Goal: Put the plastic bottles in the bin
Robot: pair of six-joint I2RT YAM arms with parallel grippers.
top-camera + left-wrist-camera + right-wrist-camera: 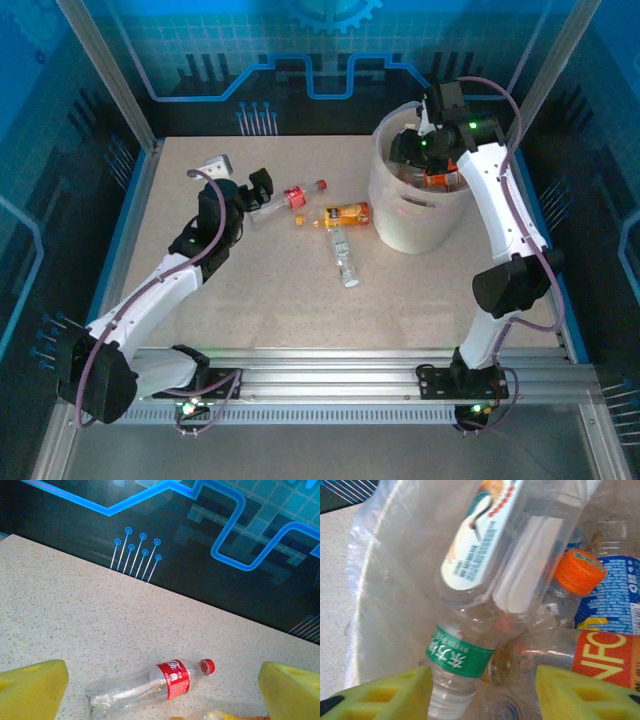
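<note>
A crushed clear plastic bottle with a red label and cap (150, 685) lies on the table, also seen from above (291, 196). My left gripper (161, 696) hovers over it, open, its yellow fingers (30, 690) wide on either side (256, 188). An orange-labelled bottle (346, 214) and a clear bottle (343, 256) lie to its right. The translucent bin (400, 215) stands at the back right. My right gripper (485, 695) hangs inside it (425, 150), open. A green-labelled bottle (457, 657) rests by its left finger among several other bottles, including an orange-capped one (577, 572).
A small grey-white camera sits on the left arm's wrist. Dark panels with blue lines wall the back (200, 555) and sides. The right arm's elbow (510, 285) stands just right of the bin.
</note>
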